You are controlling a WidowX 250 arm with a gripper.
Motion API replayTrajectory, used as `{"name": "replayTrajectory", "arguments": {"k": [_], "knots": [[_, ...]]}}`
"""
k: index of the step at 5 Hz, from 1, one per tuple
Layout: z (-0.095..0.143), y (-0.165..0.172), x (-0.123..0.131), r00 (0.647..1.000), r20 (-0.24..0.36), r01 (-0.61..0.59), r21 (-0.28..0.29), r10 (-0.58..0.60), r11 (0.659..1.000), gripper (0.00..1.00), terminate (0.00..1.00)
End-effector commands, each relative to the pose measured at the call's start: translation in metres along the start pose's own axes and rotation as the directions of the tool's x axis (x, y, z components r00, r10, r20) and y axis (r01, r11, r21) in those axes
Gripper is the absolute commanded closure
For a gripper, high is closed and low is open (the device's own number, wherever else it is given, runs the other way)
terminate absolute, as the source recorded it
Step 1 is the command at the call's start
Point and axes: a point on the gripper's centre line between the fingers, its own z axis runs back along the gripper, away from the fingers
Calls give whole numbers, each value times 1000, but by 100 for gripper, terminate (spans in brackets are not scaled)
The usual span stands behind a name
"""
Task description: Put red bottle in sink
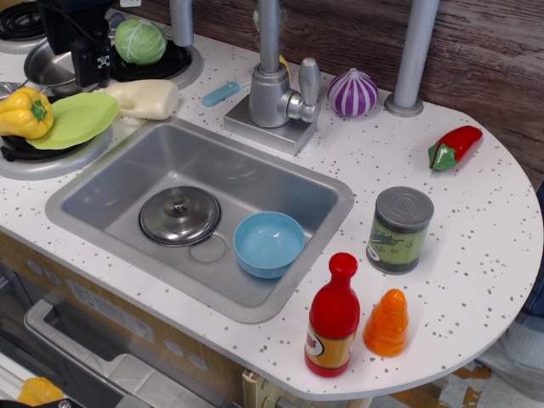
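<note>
The red bottle (333,316) stands upright on the white speckled countertop near the front edge, right of the sink, beside an orange ridged carrot (387,324). The sink (110,183) is a grey metal basin holding a round metal lid (179,216) and a light-blue bowl (269,244). My black gripper (87,61) is far away at the top left, above a metal pot (47,66) on the stove. It holds nothing that I can see, and its jaws are too dark to read.
A faucet (274,85) stands behind the sink. A green can (399,229), a red chili pepper (454,146) and a purple onion (352,92) sit on the right counter. A yellow pepper (24,111) on a green plate (81,119), a cabbage (139,41) and a cream-coloured piece (144,99) are at the left.
</note>
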Motion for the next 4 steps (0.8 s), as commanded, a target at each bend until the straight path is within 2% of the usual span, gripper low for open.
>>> {"name": "replayTrajectory", "arguments": {"k": [1, 2, 3, 4], "knots": [[0, 0, 0, 1000, 0, 0, 0, 0, 1000, 0, 0], [59, -29, 0, 992, -52, -111, 17, 111, 994, 0, 0], [99, -66, 10, 991, -78, -111, -52, 106, 993, 0, 0], [130, -107, 18, 986, -138, -109, -123, 92, 986, 0, 0]]}}
